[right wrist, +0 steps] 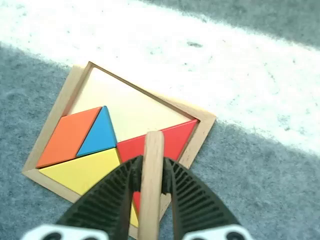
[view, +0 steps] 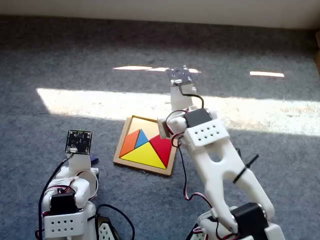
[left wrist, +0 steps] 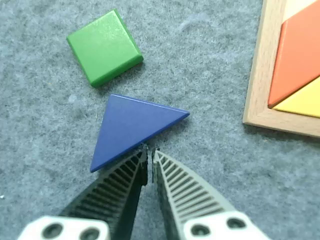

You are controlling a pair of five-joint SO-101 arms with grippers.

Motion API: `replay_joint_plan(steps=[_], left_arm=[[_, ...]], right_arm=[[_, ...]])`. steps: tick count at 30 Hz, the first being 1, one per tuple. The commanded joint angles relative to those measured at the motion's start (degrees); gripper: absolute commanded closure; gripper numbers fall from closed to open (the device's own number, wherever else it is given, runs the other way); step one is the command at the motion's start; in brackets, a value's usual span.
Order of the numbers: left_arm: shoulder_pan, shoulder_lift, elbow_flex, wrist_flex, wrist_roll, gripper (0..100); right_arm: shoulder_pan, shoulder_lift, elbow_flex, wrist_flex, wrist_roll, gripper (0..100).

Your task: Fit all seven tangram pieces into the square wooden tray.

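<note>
Four in tray (right wrist: pixel 205 121); green square (left wrist: pixel 105 47), blue triangle (left wrist: pixel 132 125) outside; left gripper (left wrist: pixel 149 150) pressed together; right gripper (right wrist: pixel 151 162) pinches wooden piece (right wrist: pixel 153 145).

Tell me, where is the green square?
In the left wrist view, the green square lies on the grey carpet, outside the wooden tray, just past the blue triangle in front of the left gripper.

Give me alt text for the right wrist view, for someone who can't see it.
The right tool grips a pale wooden piece, seen edge-on, over a square wooden tray on grey carpet. The tray holds an orange parallelogram, a blue triangle, a yellow triangle and a red triangle; part of its floor is uncovered.
</note>
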Motion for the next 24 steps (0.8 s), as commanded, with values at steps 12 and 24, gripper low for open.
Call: replay_joint_plan(steps=[12,24], left_arm=[[-0.75,-2.33,1.10,0.44,-0.35,96],[-0.75,-2.33,1.10,0.44,-0.35,96]], right_arm=[[-6.20,25.10,-20.88,0.22,0.70,99.2],[-5.58,26.77,-22.46,0.57,0.70,87.4]])
